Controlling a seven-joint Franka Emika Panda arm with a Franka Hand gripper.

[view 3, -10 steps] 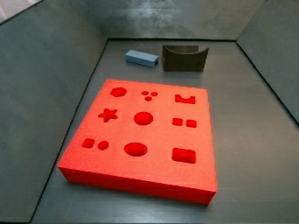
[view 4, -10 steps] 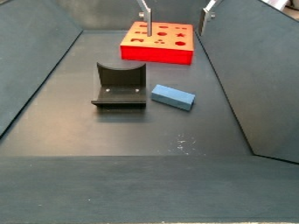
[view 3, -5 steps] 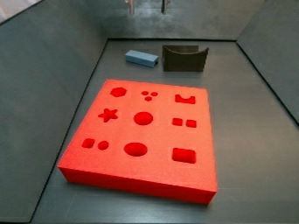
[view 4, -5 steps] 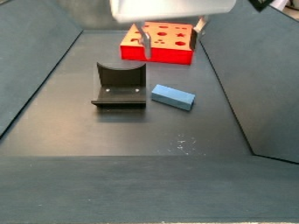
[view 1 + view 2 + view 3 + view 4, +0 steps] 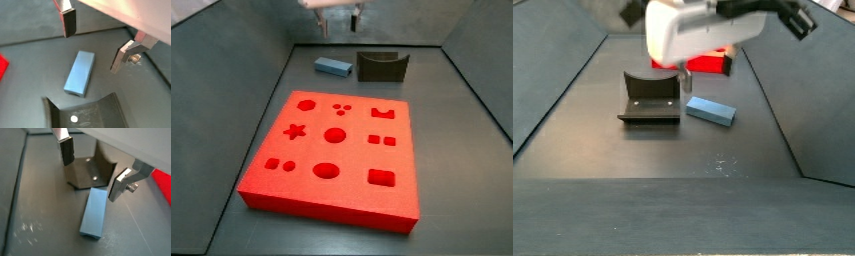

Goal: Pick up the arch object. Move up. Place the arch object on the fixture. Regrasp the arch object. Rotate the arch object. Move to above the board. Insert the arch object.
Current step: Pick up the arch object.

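Note:
The arch object, a small pale blue-grey block, lies flat on the floor beside the fixture in both side views [image 5: 333,67] [image 5: 710,111]. The fixture [image 5: 381,66] [image 5: 651,98] is a dark piece with a U-shaped notch. My gripper [image 5: 93,42] [image 5: 93,168] is open and empty, hovering above the arch object [image 5: 80,72] [image 5: 95,213]. Its fingers [image 5: 68,22] stand wide apart and touch nothing. The gripper shows at the top edge of a side view [image 5: 338,15]. The red board [image 5: 338,150] lies flat with its shaped cutouts.
Grey walls slope up around the floor [image 5: 458,110]. The arm's white body [image 5: 694,30] hides most of the board in a side view, leaving a red strip [image 5: 714,63]. The fixture also shows in both wrist views [image 5: 87,112] [image 5: 90,170].
The arm has moved straight down above the arch object and fixture, now looming large in a side view. The block, fixture and board have not moved.

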